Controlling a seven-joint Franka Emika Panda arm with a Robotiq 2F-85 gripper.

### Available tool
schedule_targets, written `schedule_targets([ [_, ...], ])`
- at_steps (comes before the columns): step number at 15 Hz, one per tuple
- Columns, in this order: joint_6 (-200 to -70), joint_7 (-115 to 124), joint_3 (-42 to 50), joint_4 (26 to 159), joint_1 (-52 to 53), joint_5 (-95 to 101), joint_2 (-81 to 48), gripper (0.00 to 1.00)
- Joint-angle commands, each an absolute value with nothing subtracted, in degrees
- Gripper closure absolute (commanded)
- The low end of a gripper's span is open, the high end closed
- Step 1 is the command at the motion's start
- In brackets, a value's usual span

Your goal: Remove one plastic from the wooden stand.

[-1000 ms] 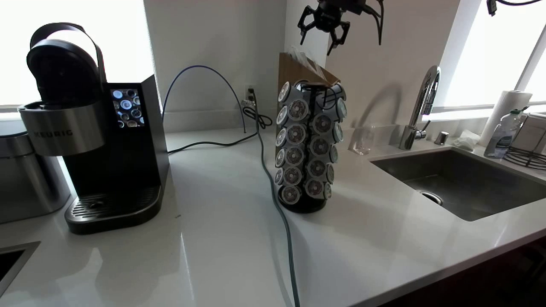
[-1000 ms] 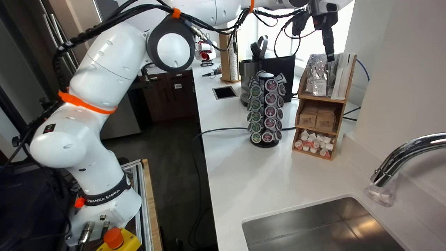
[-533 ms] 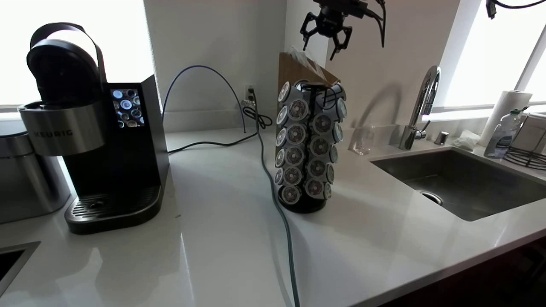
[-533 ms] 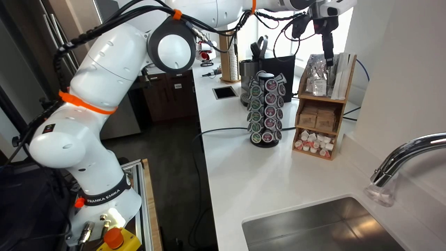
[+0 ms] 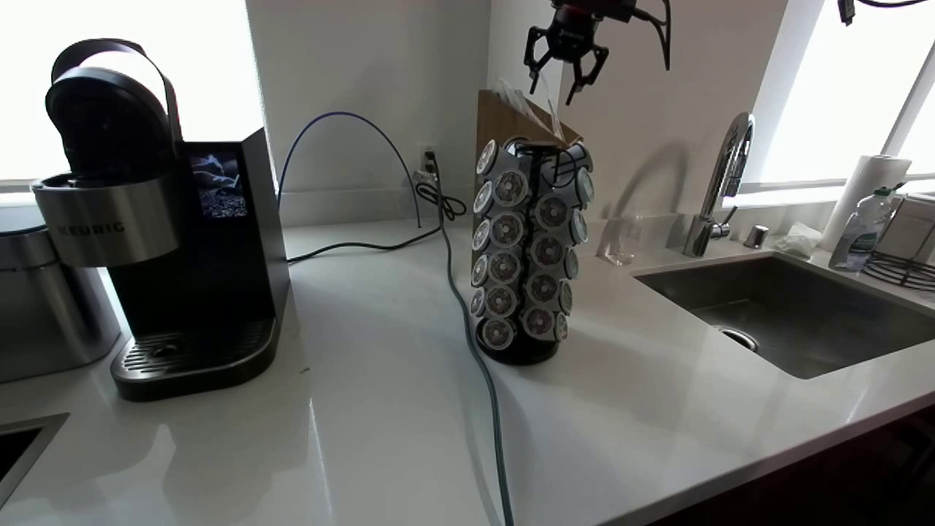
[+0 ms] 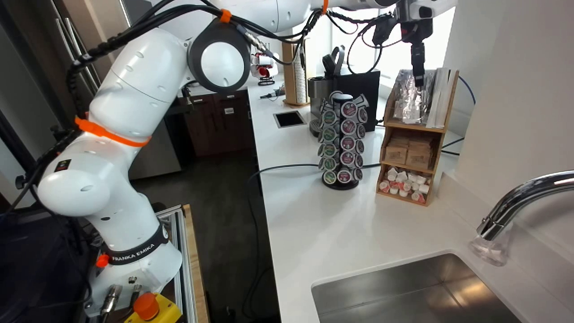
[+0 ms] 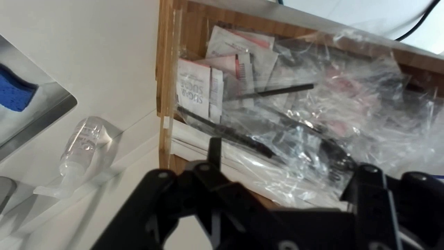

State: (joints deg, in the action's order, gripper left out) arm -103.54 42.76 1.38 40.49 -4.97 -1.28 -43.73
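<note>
The wooden stand is a narrow shelf unit with an angled top compartment; its top also shows behind the pod tower in an exterior view. Clear plastic packets with dark pieces fill that compartment. In the wrist view a crinkled plastic packet lies between and beyond the fingers, and sugar sachets show to its left. My gripper points down just above the stand's top, fingers apart. A strip of plastic stands up beneath it. Whether a finger touches the plastic I cannot tell.
A dark pod tower stands beside the wooden stand. A black coffee machine stands farther along the counter. A faucet, a sink and a cable are on the counter. Wrapped straws or sticks fill the stand's side slot.
My gripper has moved down and slightly sideways, and its fingers look a little closer together. The plastic in the top compartment has shifted, and a strip now rises under the fingers.
</note>
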Motion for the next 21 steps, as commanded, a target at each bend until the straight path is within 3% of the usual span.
schedule_targets([
  [1,-101.5,43.9,1.6,40.0,-5.0,-1.4,-42.3,0.58],
  [6,-101.6,43.8,1.6,40.4,-5.0,-1.5,-40.9,0.96],
  [7,-101.6,43.7,1.6,40.5,-5.0,-1.5,-40.7,1.0],
  [12,-101.1,44.5,2.1,41.8,-4.1,-0.5,-37.3,1.0],
  [21,-87.3,58.7,4.5,52.2,-1.4,2.5,-21.5,1.0],
])
